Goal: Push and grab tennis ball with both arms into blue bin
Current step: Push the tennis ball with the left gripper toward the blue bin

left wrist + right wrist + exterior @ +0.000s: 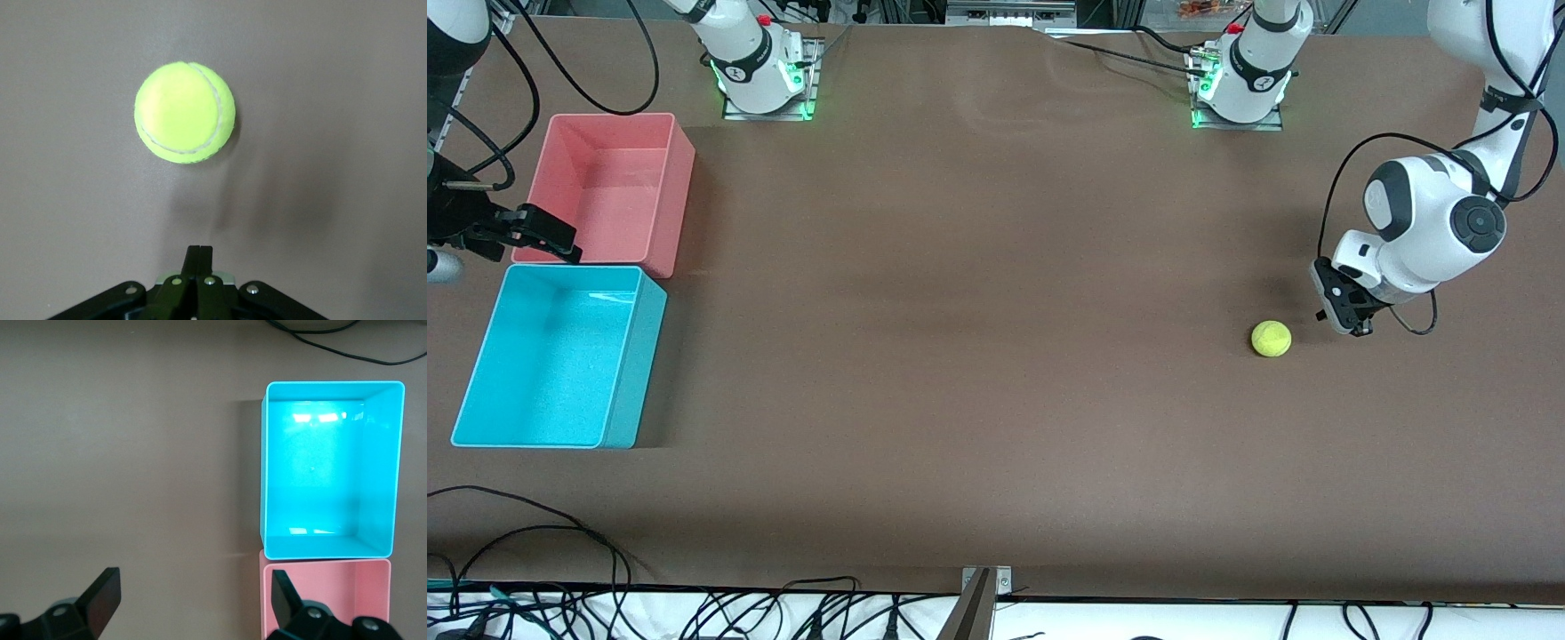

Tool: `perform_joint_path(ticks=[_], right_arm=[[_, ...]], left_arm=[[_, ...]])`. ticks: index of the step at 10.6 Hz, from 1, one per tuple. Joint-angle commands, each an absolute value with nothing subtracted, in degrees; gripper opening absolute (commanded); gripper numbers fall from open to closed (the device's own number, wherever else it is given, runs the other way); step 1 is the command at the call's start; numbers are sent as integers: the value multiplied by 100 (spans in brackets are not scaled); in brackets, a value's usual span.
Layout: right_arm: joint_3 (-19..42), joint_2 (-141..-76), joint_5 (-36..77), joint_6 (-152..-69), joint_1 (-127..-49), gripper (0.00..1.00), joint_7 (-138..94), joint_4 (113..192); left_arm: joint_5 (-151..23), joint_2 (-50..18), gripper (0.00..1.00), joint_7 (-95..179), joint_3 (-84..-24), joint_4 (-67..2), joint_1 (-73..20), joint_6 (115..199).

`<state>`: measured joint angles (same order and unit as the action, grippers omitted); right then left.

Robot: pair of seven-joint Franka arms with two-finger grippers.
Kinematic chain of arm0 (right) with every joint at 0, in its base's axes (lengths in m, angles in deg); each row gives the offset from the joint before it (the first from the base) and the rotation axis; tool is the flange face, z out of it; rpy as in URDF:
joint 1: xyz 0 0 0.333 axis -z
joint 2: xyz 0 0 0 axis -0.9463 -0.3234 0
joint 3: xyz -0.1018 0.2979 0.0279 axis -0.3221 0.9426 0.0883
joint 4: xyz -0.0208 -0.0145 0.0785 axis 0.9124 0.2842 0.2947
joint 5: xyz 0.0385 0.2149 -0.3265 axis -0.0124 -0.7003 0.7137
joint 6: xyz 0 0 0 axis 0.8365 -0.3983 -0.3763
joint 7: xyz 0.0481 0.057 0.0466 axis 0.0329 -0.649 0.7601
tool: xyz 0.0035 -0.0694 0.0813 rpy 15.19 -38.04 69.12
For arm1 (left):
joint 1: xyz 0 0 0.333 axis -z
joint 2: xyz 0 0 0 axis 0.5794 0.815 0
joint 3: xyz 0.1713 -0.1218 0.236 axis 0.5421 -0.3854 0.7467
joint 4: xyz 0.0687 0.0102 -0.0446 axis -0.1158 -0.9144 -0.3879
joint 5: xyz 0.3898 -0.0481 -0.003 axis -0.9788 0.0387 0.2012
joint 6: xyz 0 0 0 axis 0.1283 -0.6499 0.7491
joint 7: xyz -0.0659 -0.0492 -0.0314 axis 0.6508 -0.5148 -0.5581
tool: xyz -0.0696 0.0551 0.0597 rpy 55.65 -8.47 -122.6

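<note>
Left gripper hangs low over the table, just beside the tennis ball, toward the left arm's end of the table. Its two fingers are pressed together into one narrow tip that points at the ball, with a strip of bare table between tip and ball. The left arm descends from the upper corner of the front view, folds sharply at its white elbow and wrist joints, and angles the hand down toward the ball.

The ball rests alone on the brown table, well apart from both bins.

At the right arm's end of the table stands the blue bin, and touching it, farther from the front camera, the pink bin.

Right gripper hovers over the seam where the two bins meet, at the outer edge of the table. Its fingers are spread wide, as the right wrist view shows, with the pink bin's rim below one of them. Only the dark hand and wrist of the right arm show at the edge of the front view; this arm waits.
</note>
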<state>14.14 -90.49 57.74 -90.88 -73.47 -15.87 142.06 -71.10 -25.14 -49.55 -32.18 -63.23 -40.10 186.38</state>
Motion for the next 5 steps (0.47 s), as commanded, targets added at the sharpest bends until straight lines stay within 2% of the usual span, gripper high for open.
perform_joint_path(ticks=[1, 5], right_arm=[[1431, -9056, 5650, -9097, -7315, 100, -1678, 14152], [1431, -9056, 5649, -9097, -7307, 100, -1695, 14151]], left_arm=[[-7066, -2201, 0, -5517, -3207, -5994, -4033, 18729], [-7049, -1929, 0, -5876, -3215, -5739, -4024, 18852]])
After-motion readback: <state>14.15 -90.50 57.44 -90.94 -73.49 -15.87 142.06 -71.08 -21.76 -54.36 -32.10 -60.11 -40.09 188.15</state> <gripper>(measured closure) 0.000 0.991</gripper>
